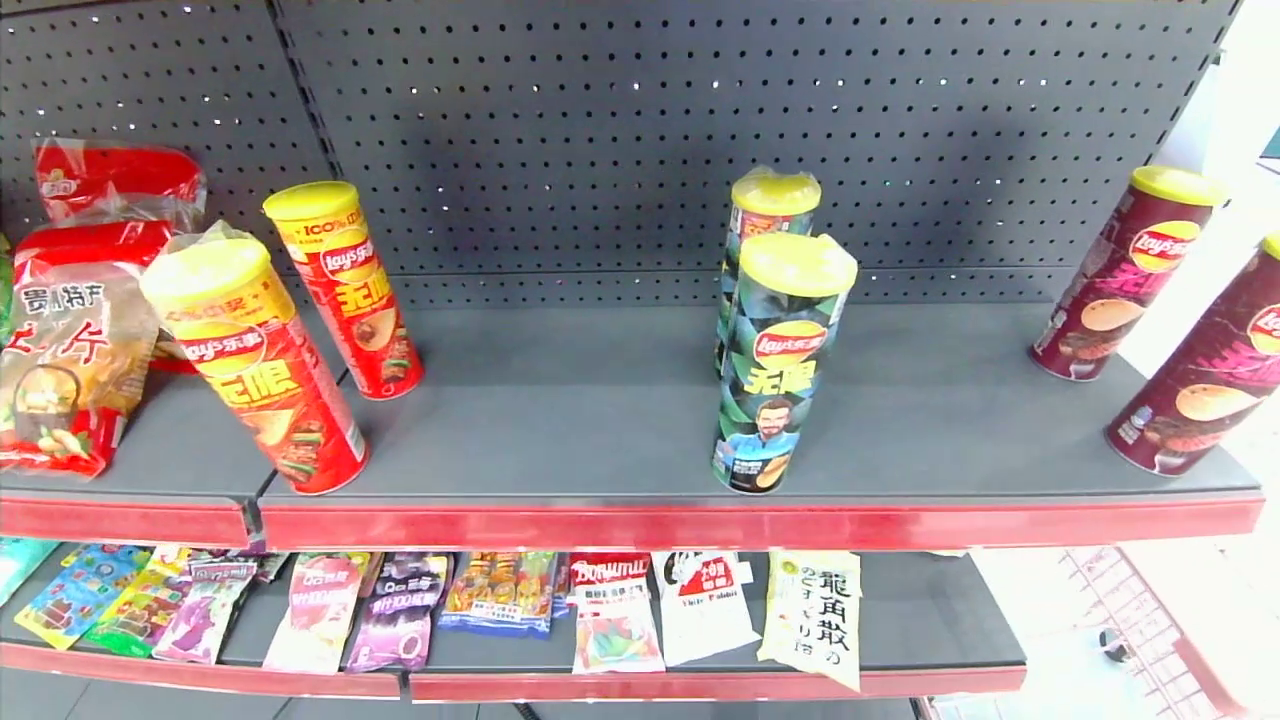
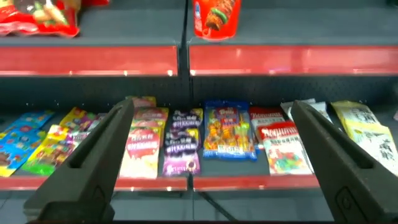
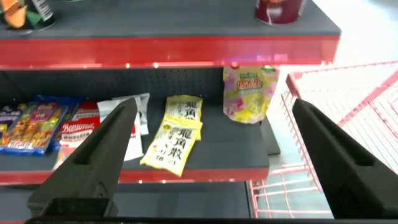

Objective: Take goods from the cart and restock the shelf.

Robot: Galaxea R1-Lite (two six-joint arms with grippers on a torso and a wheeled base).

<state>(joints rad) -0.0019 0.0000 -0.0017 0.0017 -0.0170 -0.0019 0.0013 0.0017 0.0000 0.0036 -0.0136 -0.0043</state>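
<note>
Right wrist view: right pincer [image 3: 212, 104] spread, empty, near cart [image 3: 336, 68]; left pincer [image 2: 211, 104] spread too, facing lower shelf [image 2: 249, 182]. Risk of toppling upright green can [image 1: 780, 380] near upper shelf [image 1: 600, 400] front lip when reaching in.

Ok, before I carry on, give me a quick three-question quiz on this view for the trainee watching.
1. True or false: the left gripper is shut on a chip can.
2. How many maroon cans stand on the upper shelf? A) one B) two C) four
3. Fill in: the cart stands on the robot's ___ side.

Key: 1 false, it is open and empty; 2 B; 3 right.
</note>
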